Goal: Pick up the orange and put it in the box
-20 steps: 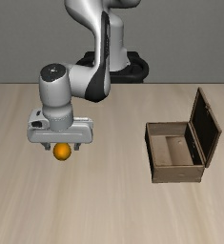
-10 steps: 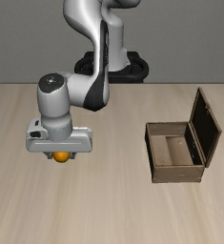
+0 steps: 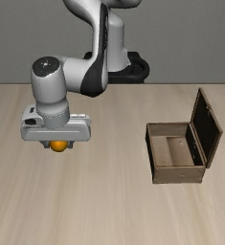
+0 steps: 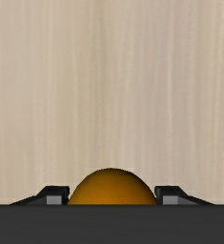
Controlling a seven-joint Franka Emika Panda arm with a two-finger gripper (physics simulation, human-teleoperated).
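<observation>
My tool (image 3: 56, 143) pinched the orange (image 4: 110, 187), seemingly above the table (image 3: 114, 211); next it needed carrying to the box (image 3: 176, 153), well apart.

Bright, even light from above leaves the table (image 3: 114, 206) pale and the box (image 3: 174, 176) interior dim.

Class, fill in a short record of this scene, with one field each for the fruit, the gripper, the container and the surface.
Fruit: small round orange, held between the fingertips
Gripper: grey two-finger gripper, shut on the orange from two sides
Container: dark brown wooden box, open, hinged lid raised; stands toward the exterior view's right, apart from the gripper
Surface: light wooden table
Task status: orange not yet in the box
</observation>
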